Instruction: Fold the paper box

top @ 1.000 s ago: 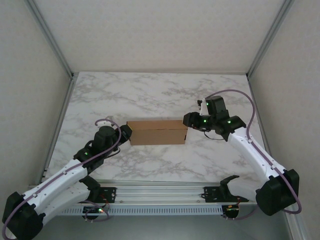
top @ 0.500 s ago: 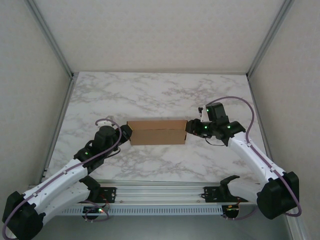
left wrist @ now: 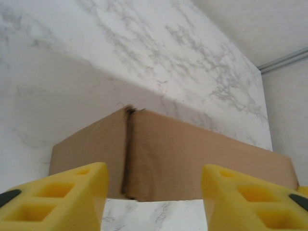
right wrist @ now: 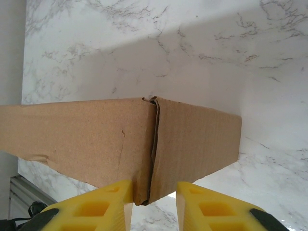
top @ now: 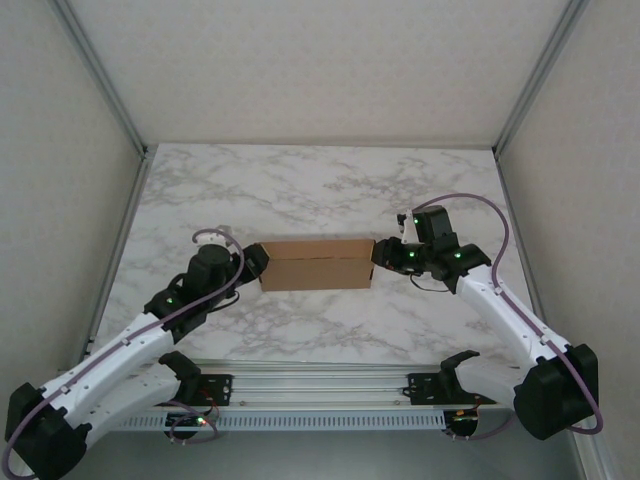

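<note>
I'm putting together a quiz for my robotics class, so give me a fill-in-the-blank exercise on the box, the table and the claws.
1. The box is made of brown ____.
2. It lies on a white ____ table.
3. The left claw has ____ fingers, set wide apart.
4. Seen from above, the right claw is at the box's ____ end.
Missing words: cardboard; marble; yellow; right.

We see a plain brown paper box of matt, rough cardboard on a smooth, white marble-patterned desk.
</note>
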Controlling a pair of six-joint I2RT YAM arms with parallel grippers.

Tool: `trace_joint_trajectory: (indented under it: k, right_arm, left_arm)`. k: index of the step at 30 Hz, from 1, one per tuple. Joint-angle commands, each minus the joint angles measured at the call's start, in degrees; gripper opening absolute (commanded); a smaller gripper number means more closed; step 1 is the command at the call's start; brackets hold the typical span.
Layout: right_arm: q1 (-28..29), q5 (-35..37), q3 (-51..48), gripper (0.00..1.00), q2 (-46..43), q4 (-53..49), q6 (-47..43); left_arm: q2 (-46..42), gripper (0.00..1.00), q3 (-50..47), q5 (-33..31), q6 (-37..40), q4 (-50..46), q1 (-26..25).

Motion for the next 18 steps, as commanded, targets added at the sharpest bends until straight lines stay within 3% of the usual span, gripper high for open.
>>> trace_joint_trajectory:
  k: [1, 10, 18]
  right_arm:
    - [-0.3, 0.8, -0.2, 0.3, 1.6, -3.5, 0.7]
    - [-0.3, 0.6, -0.6, 0.29, 1.9, -3.1, 0.4]
    - [-0.4, 0.5, -1.6, 0.29, 2.3, -2.4, 0.3]
  left_arm:
    - [-1.7, 0.59, 4.6, 0.3, 3.9, -2.0, -0.1]
    - [-1.7, 0.49, 3.8, 2.3, 4.7, -3.6, 3.3]
    - [-1.3, 0.44, -6.6, 9.6, -1.6, 5.0, 4.8]
